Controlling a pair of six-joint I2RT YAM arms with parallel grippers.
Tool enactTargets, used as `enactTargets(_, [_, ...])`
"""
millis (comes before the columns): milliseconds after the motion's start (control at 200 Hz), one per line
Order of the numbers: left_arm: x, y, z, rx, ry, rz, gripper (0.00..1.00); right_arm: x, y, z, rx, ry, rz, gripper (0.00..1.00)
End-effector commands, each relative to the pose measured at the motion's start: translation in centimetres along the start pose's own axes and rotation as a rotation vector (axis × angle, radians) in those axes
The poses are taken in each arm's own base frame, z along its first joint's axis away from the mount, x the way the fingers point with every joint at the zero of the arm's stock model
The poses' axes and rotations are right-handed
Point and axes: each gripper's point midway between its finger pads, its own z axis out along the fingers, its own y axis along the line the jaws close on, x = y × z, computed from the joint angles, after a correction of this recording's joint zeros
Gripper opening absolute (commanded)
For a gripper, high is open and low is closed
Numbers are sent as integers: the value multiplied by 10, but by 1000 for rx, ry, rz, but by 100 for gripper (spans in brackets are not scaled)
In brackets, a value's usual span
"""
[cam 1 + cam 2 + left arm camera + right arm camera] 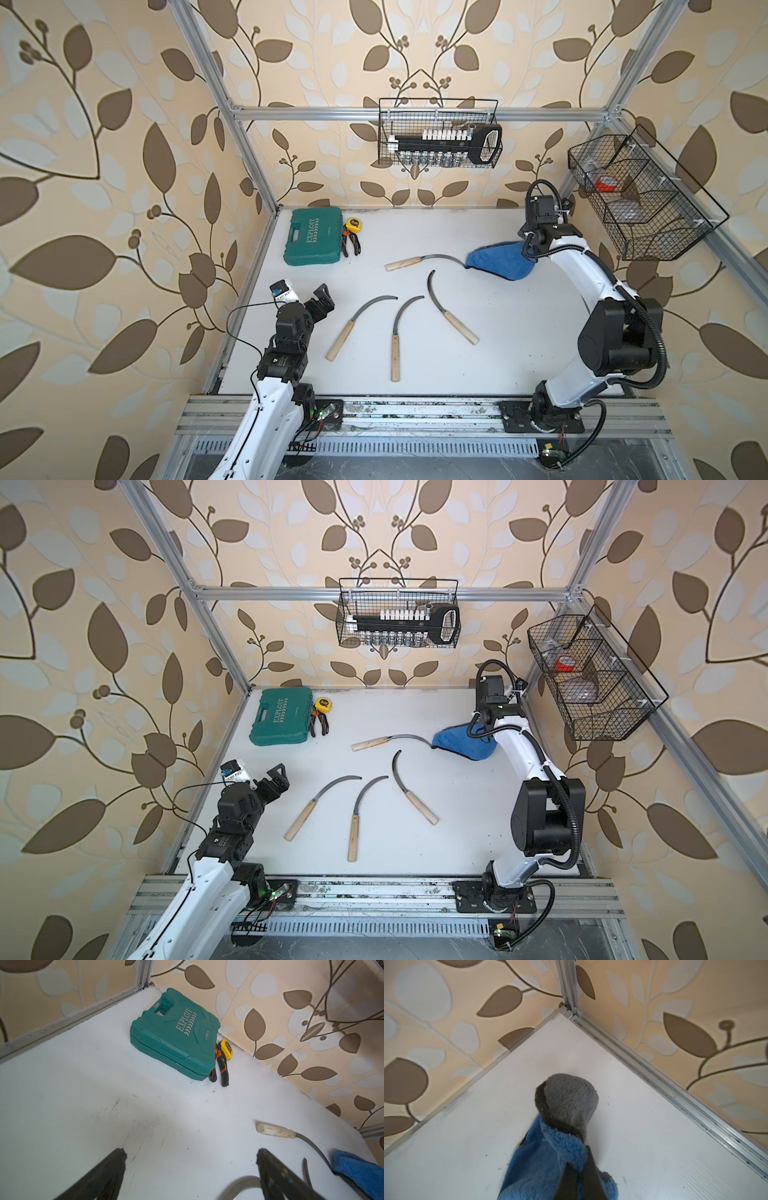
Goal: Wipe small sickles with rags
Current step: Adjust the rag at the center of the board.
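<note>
White tabletop, far right: we log the blue rag, clamped in our right gripper, its edge meeting the blade of one sickle. Three other sickles mid-table. Our left gripper, jaws apart, beside them.

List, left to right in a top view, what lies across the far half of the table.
Green tool case → pliers → sickle → blue cloth. The tape measure overlaps the pliers, so it is left out.
</note>
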Motion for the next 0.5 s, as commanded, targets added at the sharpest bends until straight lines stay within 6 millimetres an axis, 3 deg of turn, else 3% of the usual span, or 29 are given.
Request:
enactTargets(0, [-12,-4,-2,2,-32,-9,99,-25,-19,-26,59,-68,20,0])
enactTargets(130, [-12,-4,-1,2,-29,-9,99,-47,-35,-46,48,-107,60,0])
enactTargets(315, [-12,-5,-1,4,-26,-7,99,-59,-35,-55,-12,-108,78,0])
enactTargets(395, [-11,-4,0,3,-23,-8,99,-48,-28,-46,-26,-78,61,0])
enactTargets(495, [-11,-5,0,3,-23,-8,99,-14,-7,-27,-53,-35,-1,0])
